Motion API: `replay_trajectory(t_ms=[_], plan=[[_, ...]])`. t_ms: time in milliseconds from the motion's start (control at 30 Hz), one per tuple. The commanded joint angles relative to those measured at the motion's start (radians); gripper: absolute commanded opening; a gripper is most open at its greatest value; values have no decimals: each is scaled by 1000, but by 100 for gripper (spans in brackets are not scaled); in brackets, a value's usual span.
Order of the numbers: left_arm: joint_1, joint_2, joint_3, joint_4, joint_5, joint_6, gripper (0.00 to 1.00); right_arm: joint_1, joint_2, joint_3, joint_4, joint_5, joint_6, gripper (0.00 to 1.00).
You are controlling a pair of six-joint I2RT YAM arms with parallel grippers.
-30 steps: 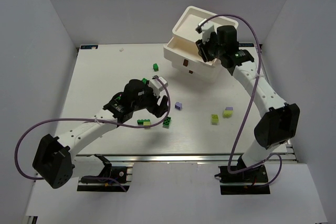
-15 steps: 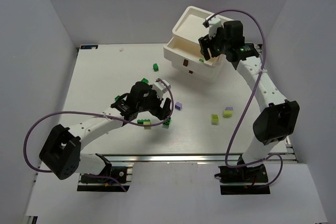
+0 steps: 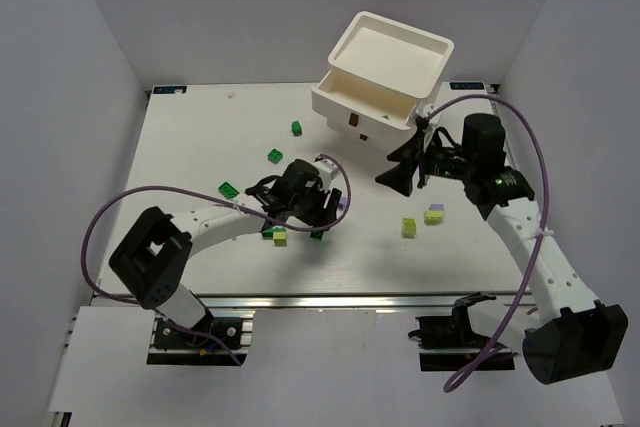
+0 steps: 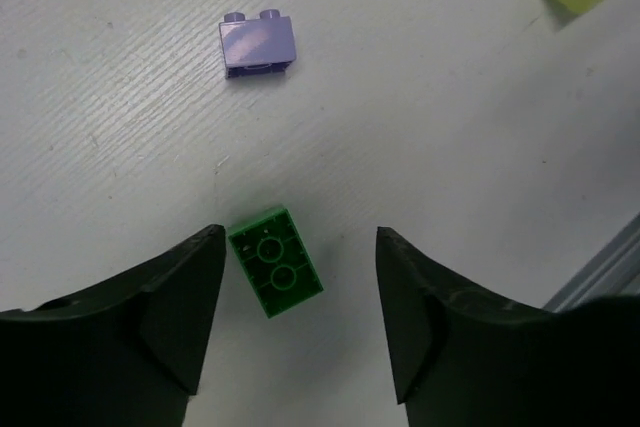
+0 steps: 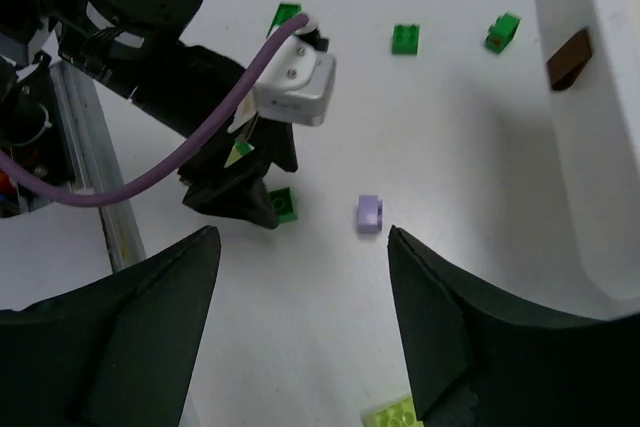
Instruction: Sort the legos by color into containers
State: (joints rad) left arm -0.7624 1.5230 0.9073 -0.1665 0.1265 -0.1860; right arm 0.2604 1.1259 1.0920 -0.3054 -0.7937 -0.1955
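My left gripper (image 3: 320,215) is open and low over the table, and a dark green lego (image 4: 275,261) lies between its fingers, close to the left one; the same brick shows in the top view (image 3: 317,234). A pale purple lego (image 4: 258,44) lies just beyond it. My right gripper (image 3: 402,169) is open and empty, in front of the white drawer unit (image 3: 380,77) and above the table. In the right wrist view the gripper (image 5: 302,247) looks down on the purple lego (image 5: 369,214) and the green lego (image 5: 282,205). The top drawer (image 3: 362,94) stands pulled out.
Other legos lie scattered: green ones (image 3: 228,189) (image 3: 274,156) (image 3: 297,128) to the left, a lime one (image 3: 280,237) beside my left gripper, and two lime ones (image 3: 410,227) (image 3: 434,214) under my right arm. A brown handle (image 5: 570,52) shows on the unit's front.
My right gripper has left the drawer unit and moved level in front of it, towards the table's middle. My left gripper has come down, over the green lego.
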Motion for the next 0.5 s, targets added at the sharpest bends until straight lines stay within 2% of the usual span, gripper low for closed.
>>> replay_trajectory(t_ms=[0,100,367,467], plan=[[-46,64,91,-129,-195,-95,75,-10,-17,-118,104,-73,28,74],[-77,124,134,-178,-315,-133,78,-29,-84,-201,160,-49,41,75],[-143,265,232,-255,-447,-188,79,-65,-127,-221,152,-9,51,75],[-152,285,255,-272,-458,-199,74,-84,-126,-222,147,-21,51,74]])
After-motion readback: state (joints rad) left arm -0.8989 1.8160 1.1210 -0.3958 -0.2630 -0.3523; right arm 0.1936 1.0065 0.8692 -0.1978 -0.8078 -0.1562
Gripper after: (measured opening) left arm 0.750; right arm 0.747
